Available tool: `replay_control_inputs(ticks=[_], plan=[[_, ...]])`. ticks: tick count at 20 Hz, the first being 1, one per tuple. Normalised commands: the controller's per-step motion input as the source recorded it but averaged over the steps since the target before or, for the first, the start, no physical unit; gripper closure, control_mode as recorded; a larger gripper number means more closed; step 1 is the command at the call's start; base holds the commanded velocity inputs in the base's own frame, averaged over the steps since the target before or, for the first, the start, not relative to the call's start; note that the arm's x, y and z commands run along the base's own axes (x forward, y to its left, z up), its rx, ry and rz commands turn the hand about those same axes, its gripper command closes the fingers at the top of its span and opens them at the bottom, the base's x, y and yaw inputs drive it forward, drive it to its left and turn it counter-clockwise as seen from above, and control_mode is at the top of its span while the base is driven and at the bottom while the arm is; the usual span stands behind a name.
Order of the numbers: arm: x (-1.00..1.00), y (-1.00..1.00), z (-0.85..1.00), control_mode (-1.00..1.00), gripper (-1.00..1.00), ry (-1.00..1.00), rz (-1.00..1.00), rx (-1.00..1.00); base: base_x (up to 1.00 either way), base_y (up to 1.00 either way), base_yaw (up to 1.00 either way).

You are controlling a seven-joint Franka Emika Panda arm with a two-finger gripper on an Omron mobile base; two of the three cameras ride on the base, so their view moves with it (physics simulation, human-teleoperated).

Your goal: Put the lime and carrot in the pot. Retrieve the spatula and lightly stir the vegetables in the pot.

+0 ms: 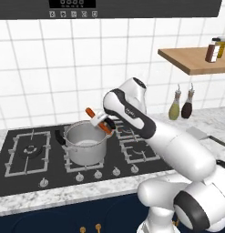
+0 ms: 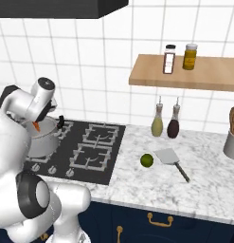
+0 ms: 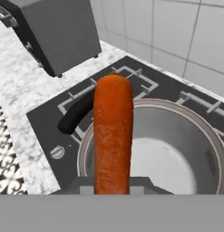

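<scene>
The gripper [image 1: 103, 122] is clamped on the slim tapered orange-red carrot [image 1: 97, 119], holding it just above the rim of the round shiny steel stockpot [image 1: 85, 144] with two black side handles, on the side of the pot nearest the arm. In the left base view the carrot lies tilted, one end pointing up and away from the pot, the other down toward the pot's right rim; in the hand view it [image 3: 113, 136] runs across the pot's open mouth, and the pot's inside [image 3: 177, 154] looks bare, with no vegetable in it yet.

The small round yellow-green lime [image 2: 147, 160] sits on the speckled marble table [image 2: 151, 185], well away from the pot, beyond the black gas hob [image 2: 97, 147]. Just beside the lime lies the spatula [image 2: 169, 158], a flat light-grey squarish blade on a thin dark handle.

The main risk, as I judge it, is the release. The carrot is about as long as the pot is wide and hangs near the rim, not over the middle; let go here, it may strike the rim, bridge across it, or tip out onto the hob. Moving further over the pot's centre and tilting the carrot downward would lessen that. Later, the round lime may roll when the gripper closes on it.
</scene>
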Motion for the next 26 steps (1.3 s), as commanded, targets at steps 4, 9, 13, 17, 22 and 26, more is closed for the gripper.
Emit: replay_control_inputs(ticks=[4, 9, 13, 17, 22, 26], plan=[[0.19, 0.27, -0.3, -1.0, 1.0, -0.01, 0.02, 0.06, 0.0, 0.0, 0.0], [0.18, 0.14, -0.35, -1.0, 1.0, -0.07, 0.0, 0.01, 0.0, 0.0, 0.0], [0.18, 0.0, -0.26, -1.0, 1.0, -0.04, 0.0, 0.0, 0.0, 0.0, 0.0], [0.11, 0.03, -0.23, -1.0, 1.0, 0.0, 0.0, 0.0, 0.0, 0.0, 0.0], [0.11, 0.16, -0.18, -1.0, 1.0, 0.0, 0.0, 0.0, 0.0, 0.0, 0.0], [0.11, 0.02, -0.04, -1.0, 1.0, -0.01, 0.0, 0.0, 0.0, 0.0, 0.0]])
